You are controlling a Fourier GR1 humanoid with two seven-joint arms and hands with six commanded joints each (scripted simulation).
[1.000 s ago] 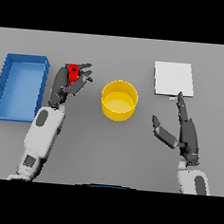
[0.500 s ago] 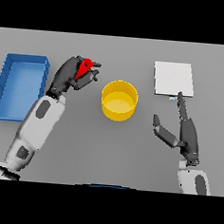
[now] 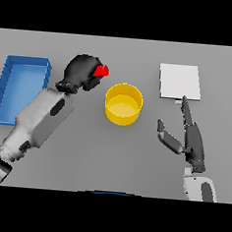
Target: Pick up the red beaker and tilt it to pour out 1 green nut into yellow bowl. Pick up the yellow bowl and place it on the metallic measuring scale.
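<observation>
The left robot hand (image 3: 80, 72), fingers curled round the small red plastic beaker (image 3: 102, 70), holds it near the round yellow bowl (image 3: 123, 104), which sits at its four o'clock on the grey bench (image 3: 134, 159), while the right robot hand (image 3: 188, 136) rests spread.

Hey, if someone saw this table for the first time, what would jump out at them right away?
Probably the bright round yellow bowl at the table's middle, and just left of it the small red beaker, nearly swallowed by the dark left hand curled round it. Next come the blue rectangular tray at the far left and the flat pale square measuring scale at the right, with the open right hand below it.
</observation>
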